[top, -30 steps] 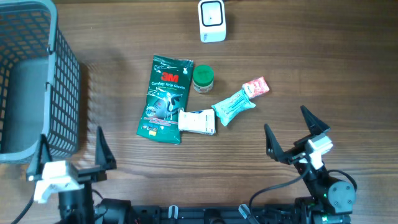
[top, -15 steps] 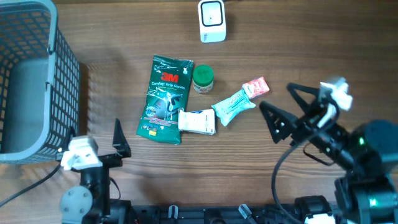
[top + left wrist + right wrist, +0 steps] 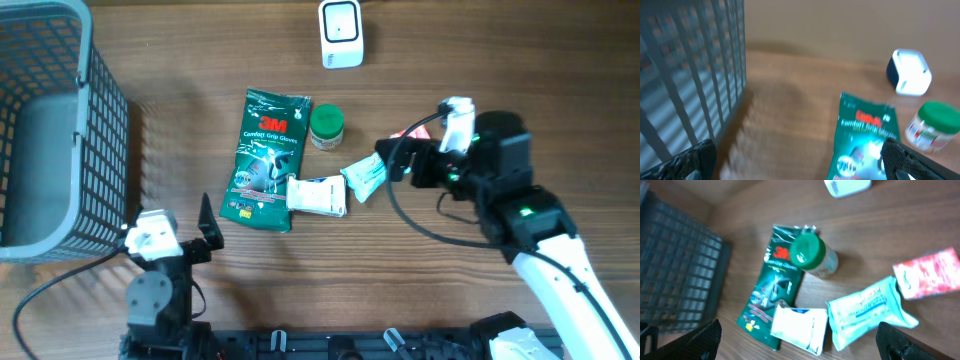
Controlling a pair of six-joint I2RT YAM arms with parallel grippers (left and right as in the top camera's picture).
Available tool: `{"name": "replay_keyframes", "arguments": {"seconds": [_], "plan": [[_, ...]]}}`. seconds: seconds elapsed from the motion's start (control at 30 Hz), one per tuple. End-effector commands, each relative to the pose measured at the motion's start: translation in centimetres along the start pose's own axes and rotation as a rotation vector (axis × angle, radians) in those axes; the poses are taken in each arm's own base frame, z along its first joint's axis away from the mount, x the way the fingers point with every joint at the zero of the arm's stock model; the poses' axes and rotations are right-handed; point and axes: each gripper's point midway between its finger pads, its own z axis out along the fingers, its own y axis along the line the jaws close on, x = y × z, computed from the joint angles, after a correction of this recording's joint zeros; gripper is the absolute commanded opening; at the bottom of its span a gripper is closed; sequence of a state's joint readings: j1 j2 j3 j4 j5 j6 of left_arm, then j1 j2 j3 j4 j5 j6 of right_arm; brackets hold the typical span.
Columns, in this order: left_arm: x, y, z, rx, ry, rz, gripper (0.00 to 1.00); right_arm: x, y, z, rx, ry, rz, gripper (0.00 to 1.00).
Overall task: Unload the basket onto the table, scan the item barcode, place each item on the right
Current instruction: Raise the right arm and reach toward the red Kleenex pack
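Observation:
A white barcode scanner (image 3: pixel 341 33) stands at the table's far edge. Below it lie a green 3M package (image 3: pixel 266 158), a green-lidded jar (image 3: pixel 326 125), a white box (image 3: pixel 317 195), a teal pouch (image 3: pixel 366 175) and a red packet (image 3: pixel 412 135). My right gripper (image 3: pixel 398 146) hangs open above the teal pouch and red packet, holding nothing. Its wrist view shows the white box (image 3: pixel 800 327) and teal pouch (image 3: pixel 870 312) between its fingers, below them. My left gripper (image 3: pixel 168 222) is open near the front left, pointing at the 3M package (image 3: pixel 867 135).
A grey wire basket (image 3: pixel 55 130) fills the left side and looms close in the left wrist view as the basket (image 3: pixel 690 75). The scanner (image 3: pixel 909 71) and jar (image 3: pixel 932 125) show there too. Bare wood lies right of the items.
My right arm has swung up and left from the front right edge to above the pouch and red packet. The left arm has come down and turned right. No item moved.

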State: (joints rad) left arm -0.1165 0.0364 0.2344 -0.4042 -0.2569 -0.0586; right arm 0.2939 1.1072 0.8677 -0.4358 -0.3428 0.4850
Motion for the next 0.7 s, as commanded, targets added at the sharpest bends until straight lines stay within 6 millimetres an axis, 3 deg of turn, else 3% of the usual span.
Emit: {"name": "replay_keyframes", "arguments": {"seconds": [0.0,0.07,0.13,0.23,0.67], "plan": [[3.7,0.1,1.1,-0.006,0.077,-0.042,1.0,0.2,-1.5,0.2,0.192,-0.058,0.06,1.0],[5.0,0.1,1.4,-0.007,0.103,-0.034,1.0,1.3,-0.3,0.4,0.146,-0.011,0.048,1.0],[4.8,0.0,1.5,-0.005,0.091,-0.037,1.0,1.6,0.3,0.5,0.111,0.01,0.051,1.0],[4.8,-0.2,1.5,0.006,0.094,-0.048,1.0,0.3,0.4,0.6,0.113,-0.046,0.04,1.0],[4.9,-0.2,1.5,0.009,0.096,-0.052,1.0,1.8,-1.2,-0.4,0.219,0.012,0.171,1.0]]}}
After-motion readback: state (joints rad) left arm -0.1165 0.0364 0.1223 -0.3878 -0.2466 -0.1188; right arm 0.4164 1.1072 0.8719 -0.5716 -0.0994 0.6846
